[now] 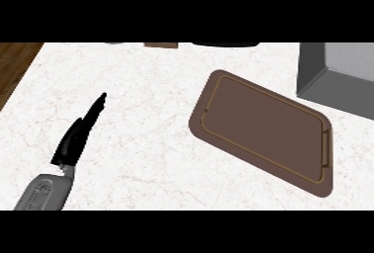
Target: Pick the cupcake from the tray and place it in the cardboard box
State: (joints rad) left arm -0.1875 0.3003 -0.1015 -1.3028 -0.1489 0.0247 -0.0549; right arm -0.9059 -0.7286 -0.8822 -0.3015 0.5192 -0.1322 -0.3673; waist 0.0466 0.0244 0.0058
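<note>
Head view of the white marbled table (146, 74). One brown tray (263, 128) lies flat right of centre, turned at an angle; it is a rounded rectangle with a thin lighter line running just inside its rim and a narrow slot near its right end. Its surface is bare. One grey box (337, 79) stands at the upper right, just beyond the tray's far corner and cut by the picture's edge; one slanted wall and part of the inside show, the rest being out of view. No cupcake shows on the tray, on the table or in the visible part of the box. One hand shows: the left hand (76, 136), on a grey forearm (45, 191) entering at lower left, fingers straight and held together, pointing up and away, holding nothing, well apart from the tray. A strip of dark wood (16, 62) borders the table at upper left. The right hand is out of view.
</note>
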